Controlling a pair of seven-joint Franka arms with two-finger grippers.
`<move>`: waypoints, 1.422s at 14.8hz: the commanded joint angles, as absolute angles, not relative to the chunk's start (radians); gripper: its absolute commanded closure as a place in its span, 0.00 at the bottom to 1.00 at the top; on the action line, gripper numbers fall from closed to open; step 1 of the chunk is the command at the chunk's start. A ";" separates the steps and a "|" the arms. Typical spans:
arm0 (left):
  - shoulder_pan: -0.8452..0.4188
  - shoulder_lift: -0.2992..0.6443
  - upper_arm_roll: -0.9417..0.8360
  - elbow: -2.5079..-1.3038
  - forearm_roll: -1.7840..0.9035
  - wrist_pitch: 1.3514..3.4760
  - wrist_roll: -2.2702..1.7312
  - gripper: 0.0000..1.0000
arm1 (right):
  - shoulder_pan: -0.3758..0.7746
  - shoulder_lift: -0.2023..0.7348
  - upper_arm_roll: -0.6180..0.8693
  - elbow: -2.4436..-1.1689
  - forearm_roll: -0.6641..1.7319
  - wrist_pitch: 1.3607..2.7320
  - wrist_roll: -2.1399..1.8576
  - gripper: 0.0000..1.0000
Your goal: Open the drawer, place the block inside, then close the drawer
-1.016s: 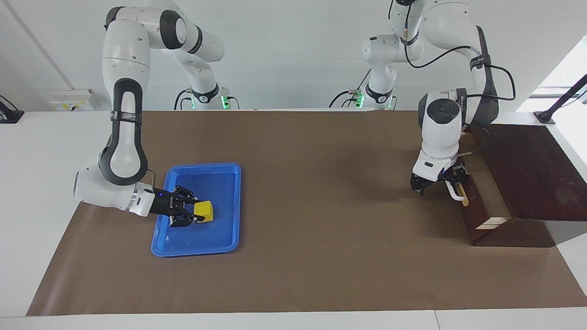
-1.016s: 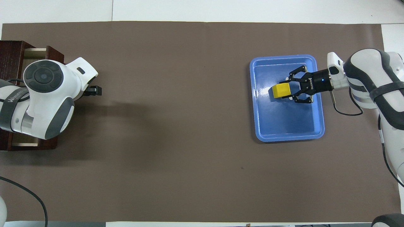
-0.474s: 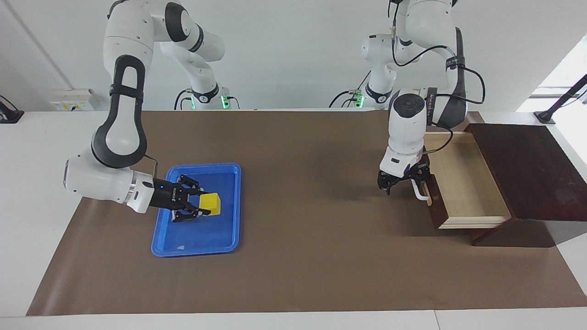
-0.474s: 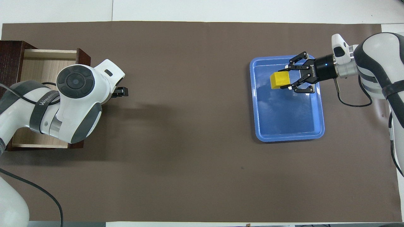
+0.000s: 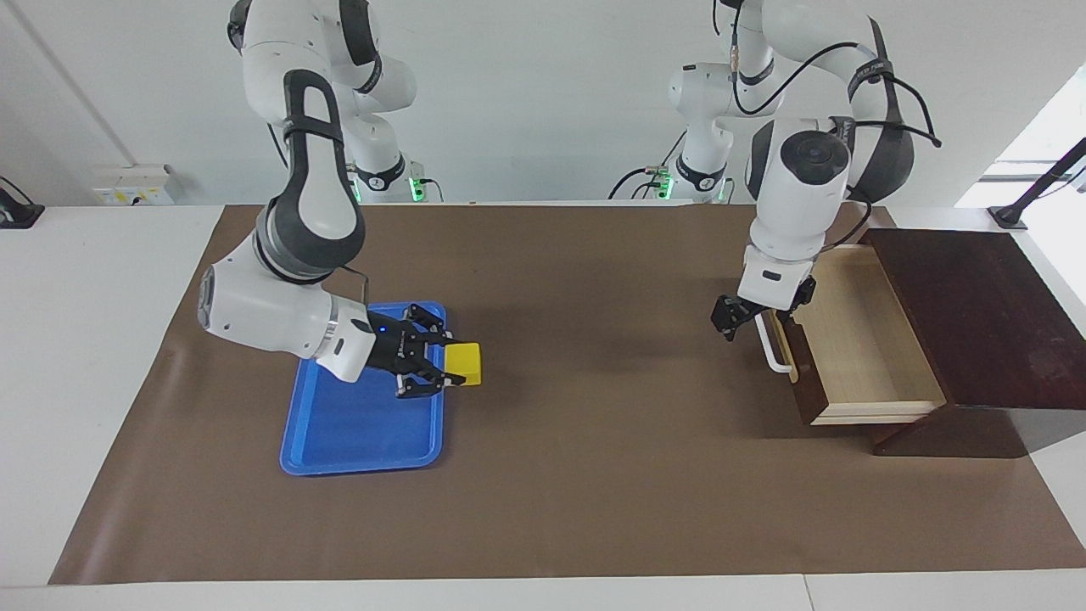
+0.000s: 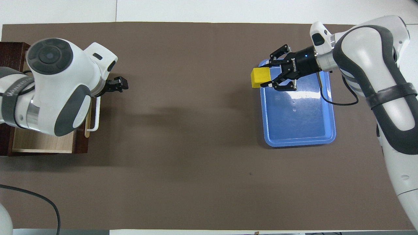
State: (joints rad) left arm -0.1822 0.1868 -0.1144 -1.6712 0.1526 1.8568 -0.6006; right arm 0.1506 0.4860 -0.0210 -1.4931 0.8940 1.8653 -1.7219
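Note:
My right gripper [image 5: 448, 370] is shut on the yellow block [image 5: 465, 365] and holds it in the air over the rim of the blue tray [image 5: 356, 424], on the side toward the left arm's end; the block also shows in the overhead view [image 6: 260, 77]. The drawer [image 5: 857, 339] stands pulled open at the left arm's end, its pale inside bare and its white handle [image 5: 772, 350] free. My left gripper [image 5: 730, 316] hangs just above the handle, clear of it. In the overhead view the left gripper [image 6: 119, 85] sits beside the drawer front [image 6: 81, 143].
The dark wooden box [image 5: 976, 314] holding the drawer takes up the table's edge at the left arm's end. The tray [image 6: 297, 111] lies toward the right arm's end with nothing in it. Brown mat [image 5: 594, 475] lies between the tray and the drawer.
The left gripper pulled the drawer open, then came off the handle and rose. The right gripper lifted the block out of the tray and carried it toward the left arm's end.

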 commanded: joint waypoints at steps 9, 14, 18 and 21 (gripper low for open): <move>-0.262 0.235 -0.112 -1.580 0.008 1.825 -1.591 0.00 | 0.421 0.462 0.021 -1.496 0.916 2.277 -1.470 1.00; -0.319 0.299 -0.112 -1.483 -0.024 1.825 -1.822 0.00 | 0.517 0.463 0.021 -1.497 0.916 2.399 -1.417 1.00; -0.336 0.301 -0.112 -1.482 -0.025 1.850 -1.825 0.00 | 0.532 0.465 0.021 -1.497 0.917 2.402 -1.394 1.00; -0.359 0.314 -0.110 -1.473 -0.026 1.856 -1.825 0.00 | 0.535 0.465 0.021 -1.497 0.916 2.404 -1.365 1.00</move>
State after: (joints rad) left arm -0.3346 0.2876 -0.1270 -1.5052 -0.0071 1.8495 -1.8136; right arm 0.5315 0.4700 0.0221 -1.4915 0.8959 2.3916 -1.3915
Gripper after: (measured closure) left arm 0.000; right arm 0.449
